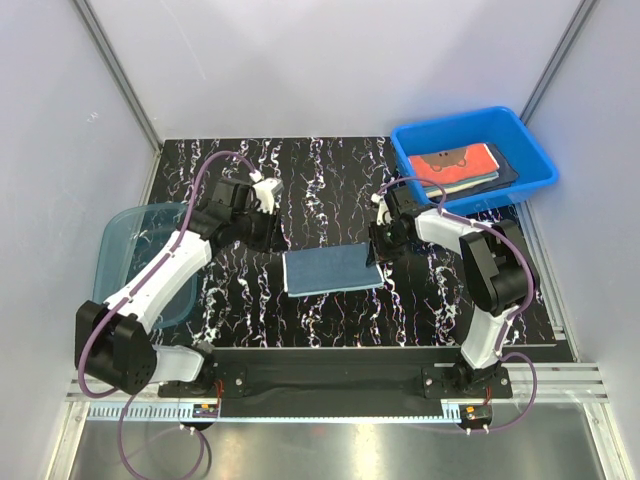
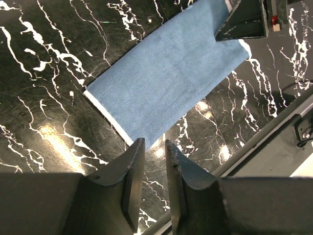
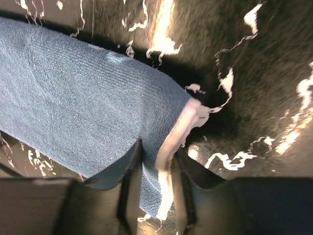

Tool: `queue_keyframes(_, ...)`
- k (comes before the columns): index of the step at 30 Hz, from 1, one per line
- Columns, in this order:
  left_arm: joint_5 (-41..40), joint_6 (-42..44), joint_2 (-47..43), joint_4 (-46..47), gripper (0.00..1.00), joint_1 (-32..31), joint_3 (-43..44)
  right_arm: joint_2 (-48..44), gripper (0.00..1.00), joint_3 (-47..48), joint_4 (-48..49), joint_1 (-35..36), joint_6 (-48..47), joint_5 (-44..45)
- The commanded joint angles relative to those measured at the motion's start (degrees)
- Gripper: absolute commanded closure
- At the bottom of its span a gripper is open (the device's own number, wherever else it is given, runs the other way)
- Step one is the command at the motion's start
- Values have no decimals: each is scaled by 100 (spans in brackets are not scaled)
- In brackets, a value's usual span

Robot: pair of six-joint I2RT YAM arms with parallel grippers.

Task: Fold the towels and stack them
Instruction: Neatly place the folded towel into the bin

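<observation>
Right hand [image 1: 378, 243] sits at right edge of slate-blue towel [image 1: 330, 270], which lies flat mid-table [image 1: 300, 160]. Folded towels [image 1: 462, 163] lie in blue bin [image 1: 520, 125].

Left wrist view: left hand [image 2: 154, 142] narrowly parted, empty, just beside towel corner.

Right wrist view: right hand pinches white-trimmed hem.

Advice: lift folded towel clear of bin's rim, lay it on the stack.

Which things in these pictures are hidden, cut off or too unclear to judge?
Top view: towels under the red towel in the blue bin; upper ones cover them.
Top view: contents of the teal tub; the left arm crosses it.
Right wrist view: how many layers of the blue towel the right pincer grips; the pincer covers that edge, picture blurred.
Left wrist view: the blue towel's far end, cut by the top edge.
</observation>
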Motion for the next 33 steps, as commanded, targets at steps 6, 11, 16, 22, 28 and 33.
queue_keyframes(6,-322,140,-124,150,72,-6,31,-265,100,-9,-301,-9,-72,-122)
queue_keyframes(11,-463,193,-150,62,72,-15,57,-609,100,737,-1030,-9,-239,45)
queue_keyframes(16,-472,289,-150,-87,72,-6,49,-399,100,1897,-2278,-359,-792,283)
queue_keyframes(22,-182,254,-141,-8,72,-6,57,172,100,3452,-3334,-1070,-1610,581)
queue_keyframes(28,-156,377,-88,-149,71,-6,137,1312,100,5683,-4098,-1599,-2137,950)
queue_keyframes(33,195,324,-45,-52,71,-15,93,2589,100,8124,-4855,-2169,-2560,1153)
